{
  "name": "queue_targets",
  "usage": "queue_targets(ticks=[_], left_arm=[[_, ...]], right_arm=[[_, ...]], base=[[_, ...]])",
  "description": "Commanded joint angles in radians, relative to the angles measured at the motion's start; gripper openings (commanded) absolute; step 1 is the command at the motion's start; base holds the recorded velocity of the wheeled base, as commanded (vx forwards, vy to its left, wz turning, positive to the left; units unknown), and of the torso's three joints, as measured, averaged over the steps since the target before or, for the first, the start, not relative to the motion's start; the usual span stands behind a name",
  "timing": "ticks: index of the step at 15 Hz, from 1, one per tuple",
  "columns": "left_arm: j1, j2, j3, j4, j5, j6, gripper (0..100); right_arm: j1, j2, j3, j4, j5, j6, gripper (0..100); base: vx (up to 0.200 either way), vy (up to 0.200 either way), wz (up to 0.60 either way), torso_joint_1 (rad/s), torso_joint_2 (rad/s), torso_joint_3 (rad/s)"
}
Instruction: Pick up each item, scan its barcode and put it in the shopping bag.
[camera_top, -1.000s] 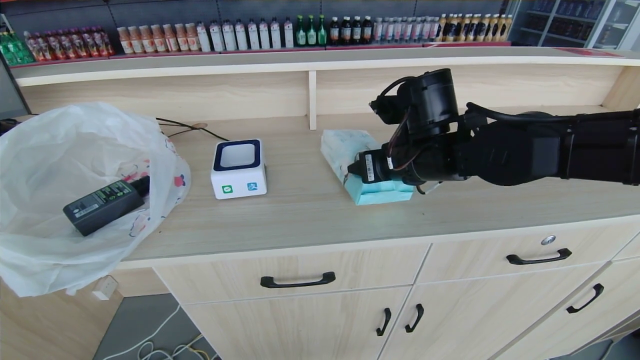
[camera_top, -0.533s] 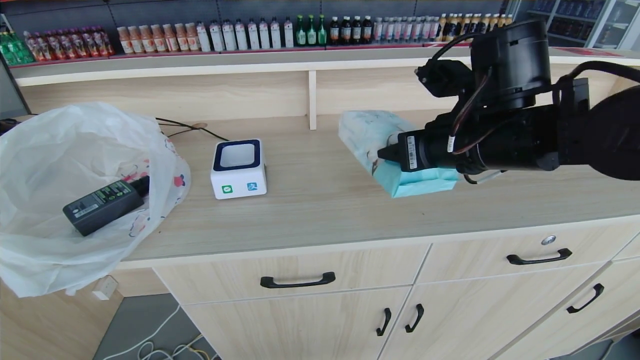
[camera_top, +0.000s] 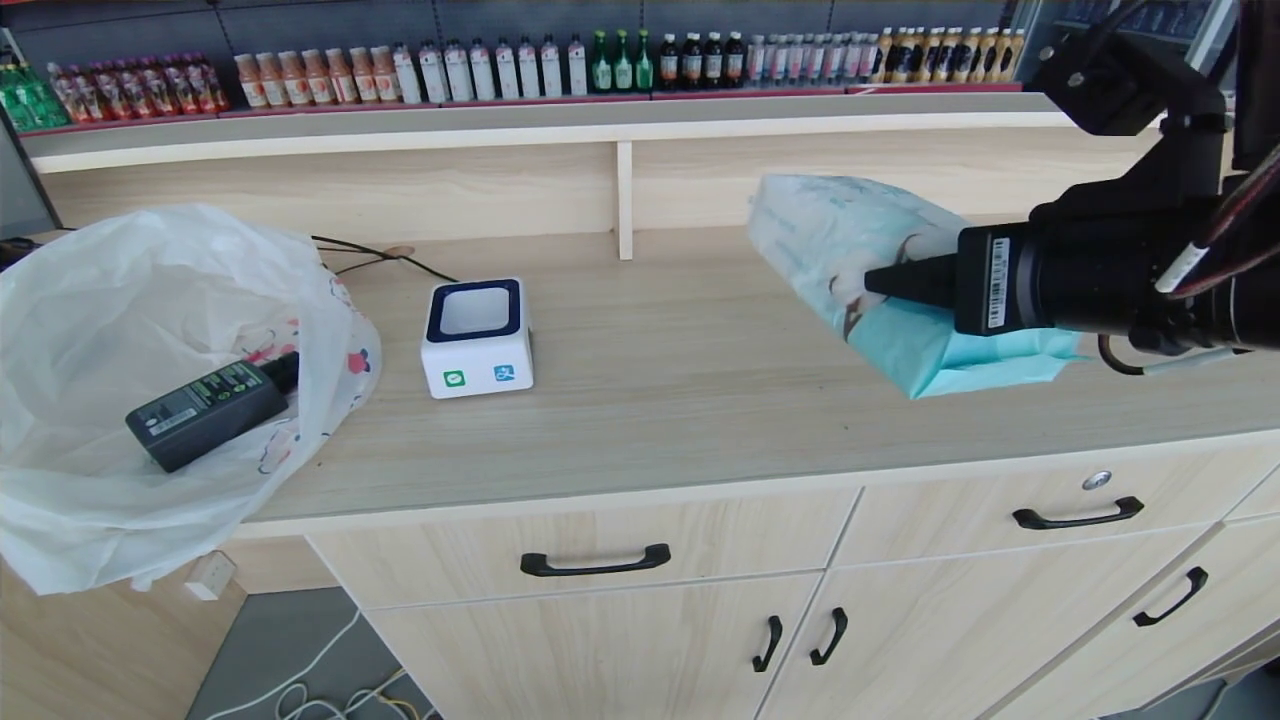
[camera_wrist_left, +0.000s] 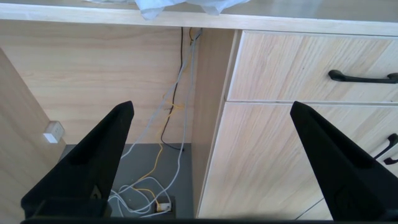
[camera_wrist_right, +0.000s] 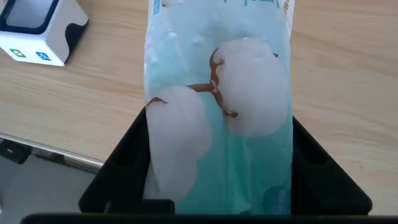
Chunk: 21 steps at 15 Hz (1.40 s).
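Wooden counter (camera_top: 650, 420): scanner (camera_top: 478, 338) at centre, shopping bag (camera_top: 120, 330) at left edge, black adapter (camera_top: 205, 410) inside. Your right arm reaches in level from right. The right gripper (camera_top: 885, 282) is clamped across tissue pack (camera_top: 830, 230), which is tilted above counter, well right of scanner. Your left gripper (camera_wrist_left: 211, 162) sits low, fingers spread, facing cabinet front (camera_wrist_left: 280, 74).

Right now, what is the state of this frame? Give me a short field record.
Right gripper: shut on tissue pack, held tilted above the counter
Left gripper: open, empty, low before the cabinet
Scanner: on counter, nothing over it
Shopping bag: at counter's left end, holds black adapter
Stage: pack apparently not yet scanned
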Motion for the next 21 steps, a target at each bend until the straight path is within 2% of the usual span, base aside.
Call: queue_targets(ticks=[1, 4, 8, 12, 15, 18, 21], left_arm=[[0.0, 0.0, 0.0, 0.0, 0.0, 0.0, 100], [0.0, 0.0, 0.0, 0.0, 0.0, 0.0, 100], [-0.002, 0.0, 0.0, 0.0, 0.0, 0.0, 100], [0.0, 0.0, 0.0, 0.0, 0.0, 0.0, 100], [0.0, 0.0, 0.0, 0.0, 0.0, 0.0, 100], [0.0, 0.0, 0.0, 0.0, 0.0, 0.0, 100], [-0.002, 0.0, 0.0, 0.0, 0.0, 0.0, 100]], right_arm=[[0.002, -0.081, 0.06, -0.004, 0.023, 0.051, 0], [0.002, -0.087, 0.074, -0.037, 0.077, 0.169, 0], [0.023, -0.072, 0.103, -0.109, 0.187, 0.414, 0], [0.066, -0.058, 0.225, -0.241, 0.19, 0.647, 0], [0.117, -0.06, 0.301, -0.361, 0.192, 0.9, 0], [0.136, -0.057, 0.302, -0.373, 0.199, 1.097, 0], [0.135, -0.07, 0.328, -0.36, 0.272, 1.267, 0]], base=[[0.0, 0.0, 0.0, 0.0, 0.0, 0.0], [0.0, 0.0, 0.0, 0.0, 0.0, 0.0], [0.0, 0.0, 0.0, 0.0, 0.0, 0.0], [0.0, 0.0, 0.0, 0.0, 0.0, 0.0], [0.0, 0.0, 0.0, 0.0, 0.0, 0.0], [0.0, 0.0, 0.0, 0.0, 0.0, 0.0], [0.0, 0.0, 0.0, 0.0, 0.0, 0.0]])
